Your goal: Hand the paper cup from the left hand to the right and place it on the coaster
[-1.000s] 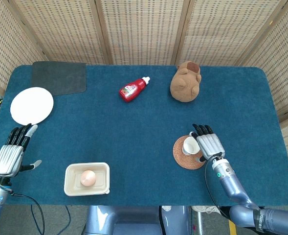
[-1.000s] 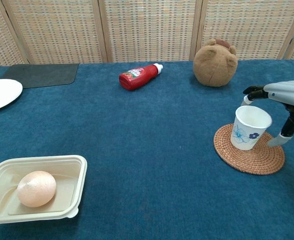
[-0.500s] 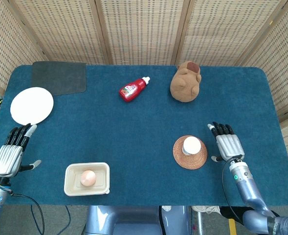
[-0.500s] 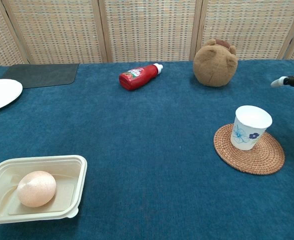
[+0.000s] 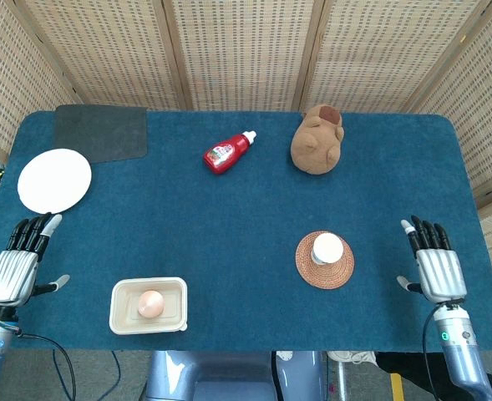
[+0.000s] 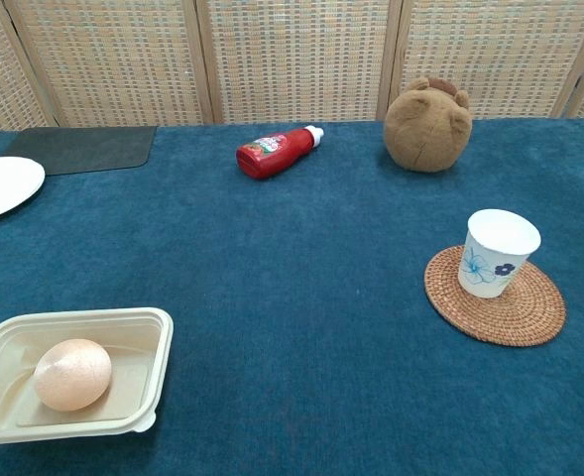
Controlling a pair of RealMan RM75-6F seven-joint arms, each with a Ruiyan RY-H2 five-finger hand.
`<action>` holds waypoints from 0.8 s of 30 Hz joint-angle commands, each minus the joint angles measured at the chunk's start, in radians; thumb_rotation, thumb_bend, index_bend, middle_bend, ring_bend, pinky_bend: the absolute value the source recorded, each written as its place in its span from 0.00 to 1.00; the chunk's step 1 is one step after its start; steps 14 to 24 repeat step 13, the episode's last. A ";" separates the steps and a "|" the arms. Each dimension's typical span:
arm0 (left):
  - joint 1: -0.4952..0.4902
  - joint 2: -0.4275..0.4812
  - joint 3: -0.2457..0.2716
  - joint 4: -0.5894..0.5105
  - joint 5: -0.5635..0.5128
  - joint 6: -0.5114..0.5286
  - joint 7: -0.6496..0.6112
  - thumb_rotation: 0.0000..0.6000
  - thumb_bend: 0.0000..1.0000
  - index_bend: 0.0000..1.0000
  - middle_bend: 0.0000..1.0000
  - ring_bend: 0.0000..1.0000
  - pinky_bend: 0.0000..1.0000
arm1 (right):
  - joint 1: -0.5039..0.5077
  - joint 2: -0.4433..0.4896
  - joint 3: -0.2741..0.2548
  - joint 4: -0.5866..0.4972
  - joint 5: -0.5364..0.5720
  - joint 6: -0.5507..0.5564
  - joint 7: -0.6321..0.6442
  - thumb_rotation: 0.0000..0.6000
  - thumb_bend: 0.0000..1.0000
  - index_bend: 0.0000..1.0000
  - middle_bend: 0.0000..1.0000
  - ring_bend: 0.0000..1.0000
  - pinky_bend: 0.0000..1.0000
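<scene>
Blue cloth across the table [image 5: 229,225], seen from the head. Cup [image 5: 327,248] upright on the woven coaster [image 5: 324,261], right of centre. Right hand [image 5: 433,266] spread flat, holding nothing, near the right edge, well apart from the cup. Left hand [image 5: 17,263] likewise spread and bare, near the left front corner, just below a white plate [image 5: 54,180]. Tray [image 5: 149,306] with an egg [image 5: 150,303] at the front edge. Red bottle [image 5: 228,152], plush toy [image 5: 317,139] and dark mat [image 5: 101,131] toward the back. Open cloth between cup and both hands.

From the chest: no hands showing. Cup [image 6: 497,253] with blue flower print, standing near the coaster's [image 6: 495,298] middle. Bottle [image 6: 277,153] lying on its side, label too small to read.
</scene>
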 commanded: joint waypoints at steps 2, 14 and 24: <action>0.006 0.007 0.002 -0.022 0.005 0.008 0.015 1.00 0.13 0.00 0.00 0.00 0.00 | -0.075 -0.017 -0.018 0.066 -0.061 0.095 0.017 1.00 0.02 0.00 0.00 0.00 0.00; 0.028 0.022 0.006 -0.076 0.010 0.036 0.044 1.00 0.13 0.00 0.00 0.00 0.00 | -0.141 0.003 -0.001 0.094 -0.125 0.167 0.113 1.00 0.02 0.00 0.00 0.00 0.00; 0.028 0.022 0.006 -0.076 0.010 0.036 0.044 1.00 0.13 0.00 0.00 0.00 0.00 | -0.141 0.003 -0.001 0.094 -0.125 0.167 0.113 1.00 0.02 0.00 0.00 0.00 0.00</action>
